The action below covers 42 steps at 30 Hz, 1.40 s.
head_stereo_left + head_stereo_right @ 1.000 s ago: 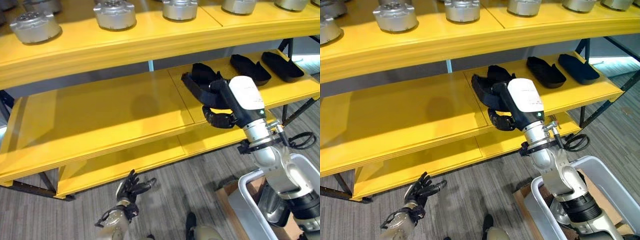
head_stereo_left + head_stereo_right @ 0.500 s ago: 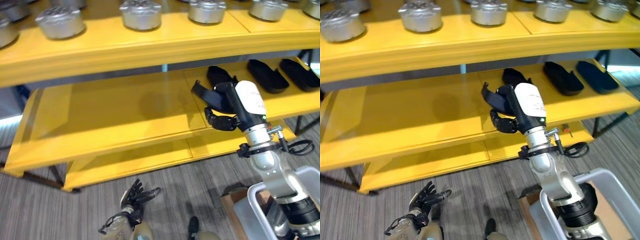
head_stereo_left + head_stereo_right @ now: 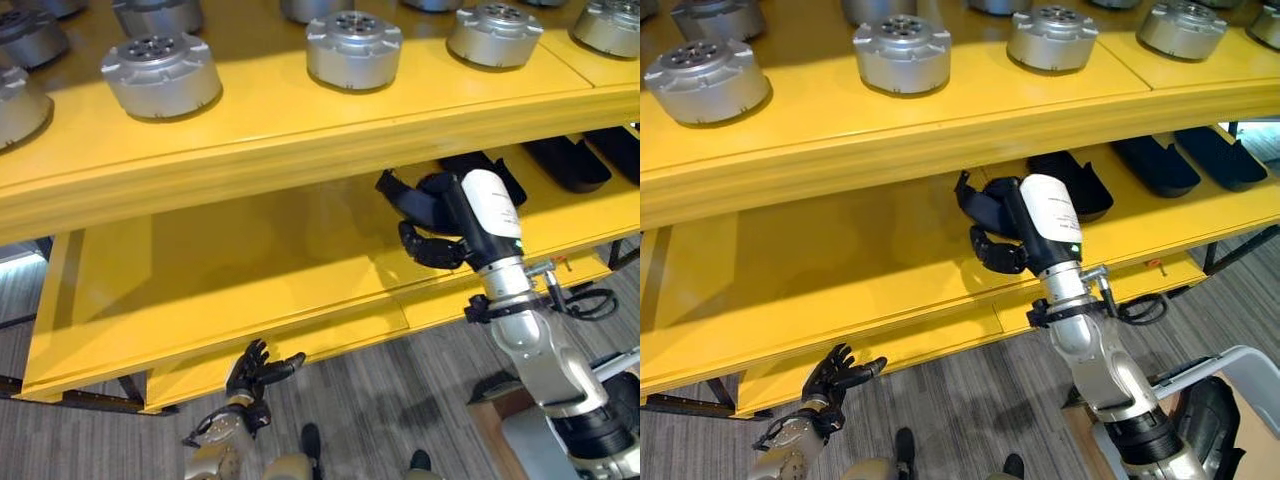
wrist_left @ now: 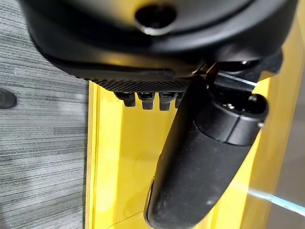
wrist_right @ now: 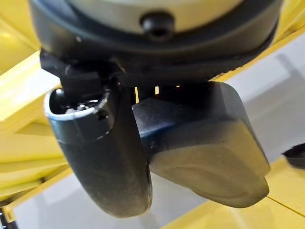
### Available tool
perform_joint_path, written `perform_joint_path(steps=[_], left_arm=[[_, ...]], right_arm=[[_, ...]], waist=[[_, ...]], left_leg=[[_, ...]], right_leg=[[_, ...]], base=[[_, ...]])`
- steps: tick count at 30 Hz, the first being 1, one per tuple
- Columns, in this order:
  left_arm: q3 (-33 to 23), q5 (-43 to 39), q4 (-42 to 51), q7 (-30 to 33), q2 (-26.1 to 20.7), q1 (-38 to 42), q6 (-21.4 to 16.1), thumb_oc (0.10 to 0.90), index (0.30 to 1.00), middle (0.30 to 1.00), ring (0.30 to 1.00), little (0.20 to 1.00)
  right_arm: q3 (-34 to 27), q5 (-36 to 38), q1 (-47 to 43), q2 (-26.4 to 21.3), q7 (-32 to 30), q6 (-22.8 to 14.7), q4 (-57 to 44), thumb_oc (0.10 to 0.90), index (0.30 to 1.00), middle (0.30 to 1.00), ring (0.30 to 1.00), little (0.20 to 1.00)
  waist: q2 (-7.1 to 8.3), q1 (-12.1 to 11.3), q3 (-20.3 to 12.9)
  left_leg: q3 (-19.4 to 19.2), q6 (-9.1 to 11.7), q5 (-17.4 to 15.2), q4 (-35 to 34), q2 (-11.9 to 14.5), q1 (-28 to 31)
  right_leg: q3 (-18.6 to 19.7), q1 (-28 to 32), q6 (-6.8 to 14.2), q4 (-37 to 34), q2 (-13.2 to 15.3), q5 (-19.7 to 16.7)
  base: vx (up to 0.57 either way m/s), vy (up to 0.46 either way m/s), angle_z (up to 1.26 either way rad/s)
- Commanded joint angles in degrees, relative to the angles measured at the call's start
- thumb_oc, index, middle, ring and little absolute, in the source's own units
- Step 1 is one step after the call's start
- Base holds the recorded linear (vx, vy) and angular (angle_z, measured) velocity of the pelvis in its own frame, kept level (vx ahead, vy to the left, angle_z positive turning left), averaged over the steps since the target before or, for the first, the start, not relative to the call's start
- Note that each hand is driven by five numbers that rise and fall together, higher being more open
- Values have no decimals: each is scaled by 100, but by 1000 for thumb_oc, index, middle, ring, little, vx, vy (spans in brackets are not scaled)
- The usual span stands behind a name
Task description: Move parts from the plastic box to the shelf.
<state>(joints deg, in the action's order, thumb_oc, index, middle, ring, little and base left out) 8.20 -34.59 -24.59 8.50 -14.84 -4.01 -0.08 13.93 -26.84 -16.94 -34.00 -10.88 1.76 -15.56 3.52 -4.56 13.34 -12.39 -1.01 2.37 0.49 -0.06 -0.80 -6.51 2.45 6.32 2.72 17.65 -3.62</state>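
A black part is held in the right hand (thumb and curled fingers clamped on it) just above the middle shelf, near its front edge and right of centre. More black parts lie toward the shelf's right end; grey parts are lined along the top shelf. The placing step is judged to be in hand. Next, the part should be lowered flat onto bare shelf beside the others, then released. The left hand hangs spread, low by the floor.

head eyes down on shelf, wrist views close
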Motion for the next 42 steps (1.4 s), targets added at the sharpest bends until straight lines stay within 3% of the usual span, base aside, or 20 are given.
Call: perform_joint_path(steps=[1, 3, 5, 8, 10, 13, 15, 16, 19, 22, 27, 34, 42], left_arm=[[-49, 83, 560, -55, -138, -19, -461, 900, 1000, 1000, 1000, 1000], [-14, 107, 563, -76, -172, -21, -441, 900, 1000, 1000, 1000, 1000], [5, 127, 565, -94, -193, -20, -432, 900, 1000, 1000, 1000, 1000], [83, 139, 580, -107, -262, -14, -417, 900, 1000, 1000, 1000, 1000], [-9, 108, 604, -113, -251, -52, -445, 900, 1000, 1000, 1000, 1000], [-170, 7, 529, -57, -266, -98, -477, 900, 1000, 1000, 1000, 1000], [-233, -52, 455, -33, -250, -132, -490, 900, 1000, 1000, 1000, 1000], [-200, -69, 365, -36, -234, -112, -485, 900, 1000, 1000, 1000, 1000], [-212, -11, 440, -123, -108, -196, -471, 900, 1000, 1000, 1000, 1000], [-92, 6, 529, -166, -55, -226, -484, 900, 1000, 1000, 1000, 1000], [45, -43, 467, -183, -37, -205, -453, 900, 1000, 1000, 1000, 1000], [157, -171, 516, -158, -122, -177, -529, 900, 1000, 1000, 1000, 1000], [277, -292, 669, -71, -315, -63, -649, 900, 1000, 1000, 1000, 1000]], right_arm=[[-191, -6, -891, 25, -419, -329, -335, 400, 300, 300, 300, 300], [-175, -31, -868, 30, -401, -331, -309, 400, 300, 300, 300, 300], [-155, -47, -893, 39, -373, -322, -289, 400, 300, 300, 300, 300], [-96, -85, -1005, 68, -377, -319, -312, 400, 300, 300, 300, 300], [-74, -89, -1044, 33, -334, -336, -315, 400, 300, 300, 300, 300], [-9, -25, -1239, 26, -332, -339, -263, 400, 300, 300, 300, 300], [9, -41, -1210, 4, -311, -346, -249, 400, 300, 300, 300, 300], [-16, -25, -1101, -15, -305, -358, -247, 400, 300, 300, 300, 300], [-1, 122, -1010, -24, -227, -376, -187, 400, 300, 300, 300, 300], [47, 448, -1052, -46, -274, -444, -104, 400, 300, 300, 300, 300], [241, 530, -1286, -44, -302, -389, 132, 400, 300, 300, 300, 300], [818, 431, -2054, 22, -314, -164, 730, 400, 300, 300, 300, 300], [1208, 372, -2730, 156, -401, 79, 1502, 400, 300, 300, 300, 300]], waist=[[86, -18, -548], [52, 12, -440], [9, 31, -417], [-162, 145, -225], [-149, 147, -243], [-68, 123, -149], [16, 157, -106], [73, 169, -121], [150, 71, -274], [56, 45, -300], [-12, 8, -172], [-145, -236, 192], [-159, -473, 589]], left_leg=[[57, -100, -459, 608, 407, -186], [177, -206, -503, 615, 359, -145], [234, -264, -482, 567, 353, -116], [462, -313, -448, 477, 422, 37], [548, -202, -482, 371, 438, 131], [675, 61, -564, 400, 606, 287], [774, 183, -593, 403, 670, 399], [871, 230, -567, 393, 699, 366], [980, 383, -374, 223, 916, 395], [1183, 578, -42, 78, 1335, 210], [1267, 723, 262, -97, 1593, -9], [1372, 816, 532, -262, 1662, -437], [1542, 785, 587, -227, 1549, -831]], right_leg=[[212, -133, 243, 759, 78, -783], [349, -445, 221, 1540, 38, -1074], [440, -623, 180, 1883, -19, -1242], [761, -1191, 118, 2694, -367, -1136], [769, -1231, 67, 1931, -109, -932], [739, -1261, 210, 685, 293, -1145], [849, -1145, 302, 453, 233, -1178], [1019, -1044, 284, 413, 115, -969], [671, -836, 227, 445, -62, -611], [128, -710, 79, 553, -374, -109], [-259, -864, 3, 787, -510, 93], [-486, -1349, -5, 1069, -485, 106], [-559, -1676, -4, 1258, -368, 103]], base=[[36, 81, -15], [3, 72, -11], [1, 63, 9], [24, 17, 15], [116, -149, 49], [133, -255, 31], [107, -223, 2], [93, -230, 7], [111, -255, 94], [12, -301, 40], [-54, -180, 33], [-80, -65, 21], [-30, 19, 15]])
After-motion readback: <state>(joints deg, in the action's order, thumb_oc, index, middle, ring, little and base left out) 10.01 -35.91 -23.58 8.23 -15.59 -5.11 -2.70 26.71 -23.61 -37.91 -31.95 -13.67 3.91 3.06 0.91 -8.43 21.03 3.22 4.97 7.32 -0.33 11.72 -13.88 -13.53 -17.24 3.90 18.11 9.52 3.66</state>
